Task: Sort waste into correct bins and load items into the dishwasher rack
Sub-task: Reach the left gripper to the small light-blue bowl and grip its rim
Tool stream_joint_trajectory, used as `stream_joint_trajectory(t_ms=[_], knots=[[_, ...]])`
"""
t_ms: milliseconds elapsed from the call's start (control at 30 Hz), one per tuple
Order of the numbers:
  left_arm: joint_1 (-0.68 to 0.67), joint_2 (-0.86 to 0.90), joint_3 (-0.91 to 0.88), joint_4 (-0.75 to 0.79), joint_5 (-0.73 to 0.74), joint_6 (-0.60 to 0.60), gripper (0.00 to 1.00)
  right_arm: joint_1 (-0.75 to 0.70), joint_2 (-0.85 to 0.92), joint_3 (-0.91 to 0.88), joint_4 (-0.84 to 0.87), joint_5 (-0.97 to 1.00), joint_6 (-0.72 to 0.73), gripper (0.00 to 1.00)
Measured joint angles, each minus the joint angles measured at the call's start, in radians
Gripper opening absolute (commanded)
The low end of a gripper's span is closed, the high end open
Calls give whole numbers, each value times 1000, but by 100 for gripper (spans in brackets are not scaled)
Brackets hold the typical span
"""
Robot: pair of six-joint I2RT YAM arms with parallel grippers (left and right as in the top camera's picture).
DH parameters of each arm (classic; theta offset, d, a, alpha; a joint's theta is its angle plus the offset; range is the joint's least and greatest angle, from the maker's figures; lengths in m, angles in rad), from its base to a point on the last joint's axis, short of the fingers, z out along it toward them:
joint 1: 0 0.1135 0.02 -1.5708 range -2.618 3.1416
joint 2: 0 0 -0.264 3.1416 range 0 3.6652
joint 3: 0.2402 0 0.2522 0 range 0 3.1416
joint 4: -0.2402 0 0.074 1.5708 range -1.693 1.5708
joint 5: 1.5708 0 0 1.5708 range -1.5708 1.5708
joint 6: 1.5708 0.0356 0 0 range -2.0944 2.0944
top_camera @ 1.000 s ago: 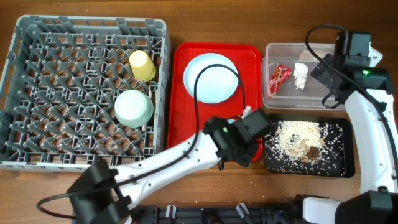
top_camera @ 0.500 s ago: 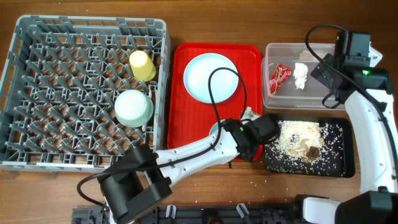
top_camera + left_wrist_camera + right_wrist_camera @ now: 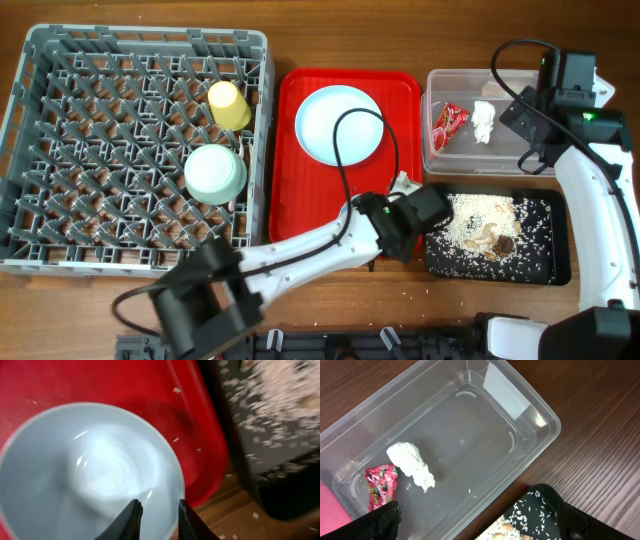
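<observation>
A brown wooden table [image 3: 340, 35] carries everything, with the flat red tray [image 3: 402, 110] in the middle of it. At the red tray's near right corner the left gripper [image 3: 158, 505] has its two fingers close together, but still open around the rim of the small light blue bowl [image 3: 90, 470]. The bowl is over the tray's red floor, but the view is blurred and I cannot tell whether it rests there. Toward the far end of the red tray lies the light blue plate [image 3: 340, 124].

Left of the red tray stands the grey rack [image 3: 60, 150], with the yellow cup [image 3: 228, 104] and pale green bowl [image 3: 215, 173] on the side nearest the tray. Right of the red tray's far end, the clear tub [image 3: 470, 160] holds the red wrapper [image 3: 381, 486] and white tissue [image 3: 412, 464]. The right gripper [image 3: 475, 505] hangs above the tub, fingers spread wide, holding nothing. Right of the tray's near end, the black tray [image 3: 548, 230] holds the rice scraps [image 3: 470, 220].
</observation>
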Motion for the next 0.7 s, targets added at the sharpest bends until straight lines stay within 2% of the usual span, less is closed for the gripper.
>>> stream_joint_trajectory(t_ms=[67,167,367,700], knots=[[0,-51,0,4,14,0,21,0,0,0,0,0,0,100],[-3,-77,0,7,45,-1,20,0,0,0,0,0,0,100],[-32,-20,0,18,63,-3,21,0,0,0,0,0,0,100],[-34,22,0,27,9,-4,21,0,0,0,0,0,0,100]])
